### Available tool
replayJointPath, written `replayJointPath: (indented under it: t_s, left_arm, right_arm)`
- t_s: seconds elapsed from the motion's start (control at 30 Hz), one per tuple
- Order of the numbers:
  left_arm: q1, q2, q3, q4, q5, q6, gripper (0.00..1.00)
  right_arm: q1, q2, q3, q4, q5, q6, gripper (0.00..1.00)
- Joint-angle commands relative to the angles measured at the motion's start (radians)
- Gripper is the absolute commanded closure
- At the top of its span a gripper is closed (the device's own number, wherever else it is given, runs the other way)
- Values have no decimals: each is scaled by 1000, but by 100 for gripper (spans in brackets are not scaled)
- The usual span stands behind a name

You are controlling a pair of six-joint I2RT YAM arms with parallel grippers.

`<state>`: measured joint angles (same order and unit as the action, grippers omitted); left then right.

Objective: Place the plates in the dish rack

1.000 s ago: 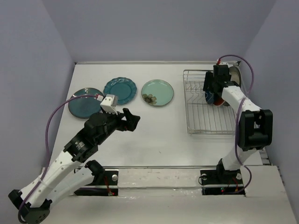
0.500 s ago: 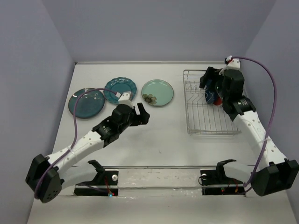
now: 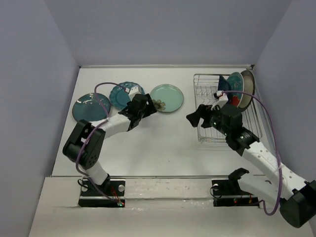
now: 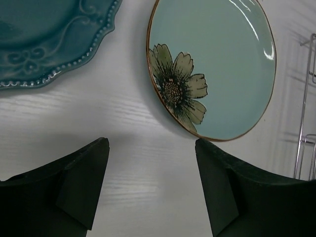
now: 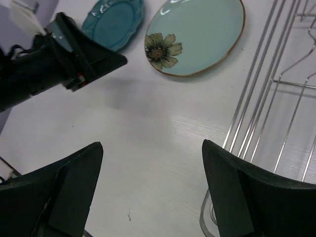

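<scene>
In the top view, three plates lie flat in a row in the upper left part of the frame: the dark teal plate point(image 3: 89, 109), the scalloped teal plate point(image 3: 120, 94) and the pale mint plate point(image 3: 168, 98), which has a flower painted on it. They lie face up on the table point(image 3: 163, 148), none on top of another, so each can be taken by its rim alone. The dish rack point(image 3: 207, 91) stands at the right. In its far corner, at the upper right of the frame, some plates already stand on edge between the prongs. A blue plate point(image 3: 231, 83) and a grey-beige plate point(image 3: 248, 86) can be told apart, with a bit of red below them. Standing upright, they take little room and leave the near slots free. The left gripper point(image 3: 143, 105) is just at the lower left edge of the pale mint plate. In its wrist view the fingers point(image 4: 81, 182) are wide apart with only bare table between them, and the plate's rim is just above the gap. It seems aimed to slide onto this rim, as this plate is the nearest to the rack. The right gripper point(image 3: 197, 116) hovers at the left border of the rack, also spread and empty, and it points toward the same plate. Probably it stands there to receive the plate, but this is only a judgement. About half of the task looks done.
</scene>
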<state>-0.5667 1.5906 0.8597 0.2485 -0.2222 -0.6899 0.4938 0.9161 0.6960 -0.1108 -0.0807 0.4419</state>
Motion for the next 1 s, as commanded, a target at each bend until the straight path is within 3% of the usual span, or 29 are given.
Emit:
replayJointPath:
  t_s: [0.0,0.37,0.6,0.87,0.97]
  left_arm:
    - [24,104,91,106,-5,-37,20]
    - [36,339,262,116,-23,-85,27]
    - [34,393,272,158,-40,-160,42]
    - [28,370,196,265,-111,-206,67]
    - [24,348,179,276,-141,-192,92]
  right_arm:
    - [14,-34,-16,129,-68,23,14]
    - [32,-68,-67,160,-129,30,15]
    - [32,-57,-81,189,-139,40,15]
    - [32,-40,-75,194,-152,40,16]
    - [32,-45,-67,186,-159,41,16]
